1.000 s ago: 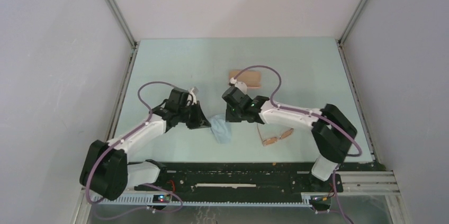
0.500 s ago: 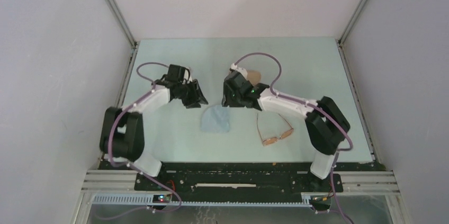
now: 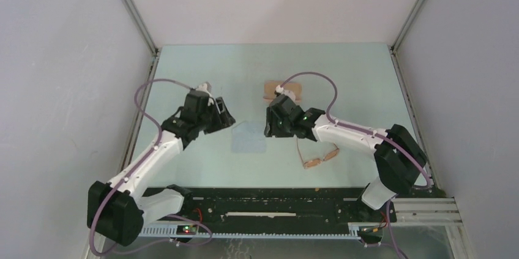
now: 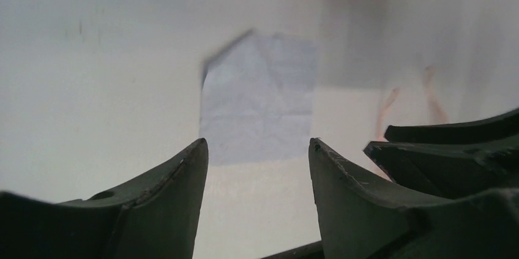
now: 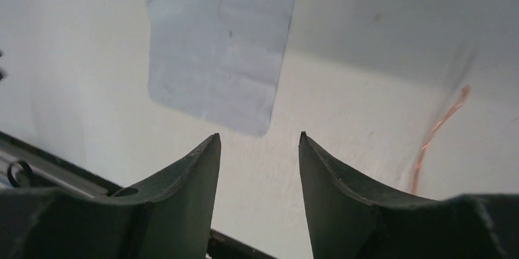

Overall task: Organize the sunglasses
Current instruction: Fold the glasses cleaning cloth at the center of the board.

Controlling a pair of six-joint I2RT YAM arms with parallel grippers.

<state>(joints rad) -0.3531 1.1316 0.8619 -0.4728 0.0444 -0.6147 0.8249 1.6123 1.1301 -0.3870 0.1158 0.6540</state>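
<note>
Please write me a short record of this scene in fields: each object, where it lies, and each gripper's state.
sunglasses: on the table, right of the cloth, temple arms unfolded, not held
cloth: light blue, spread flat on the table
case: pink, far side of the table, untouched
left gripper: open, empty
right gripper: open, empty

Light blue cloth (image 3: 248, 138) spread flat, pinkish case (image 3: 295, 91) well beyond it.

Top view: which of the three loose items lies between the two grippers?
The light blue cloth, spread flat in the gap. The sunglasses lie off to its right; the pink case sits farther back.
</note>
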